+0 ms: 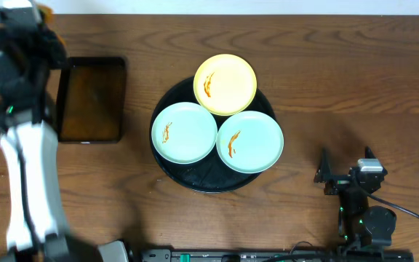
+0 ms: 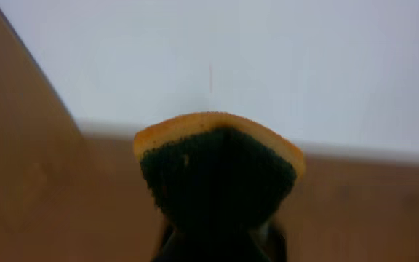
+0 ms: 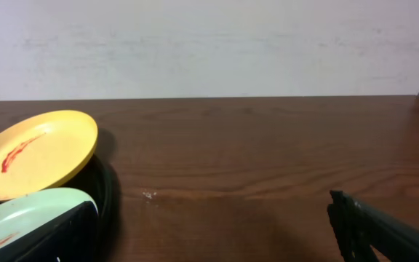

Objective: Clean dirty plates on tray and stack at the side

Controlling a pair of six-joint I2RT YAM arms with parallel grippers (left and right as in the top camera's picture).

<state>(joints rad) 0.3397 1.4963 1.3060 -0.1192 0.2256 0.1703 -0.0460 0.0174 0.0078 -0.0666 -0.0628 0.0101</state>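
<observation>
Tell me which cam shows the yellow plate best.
Overhead: the yellow plate shows whole, sauce streak included, at the far edge of the round black tray. Right wrist sees the yellow plate obliquely, at frame left. Left wrist misses it, showing the sponge.

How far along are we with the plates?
Done: nothing yet. The yellow plate, left mint plate and right mint plate all carry sauce streaks and sit on the round tray; none is stacked aside. In hand: the left tool grips a sponge, off to the tray's left. The right tool is open and empty. Left: wipe all three, then stack them.
</observation>
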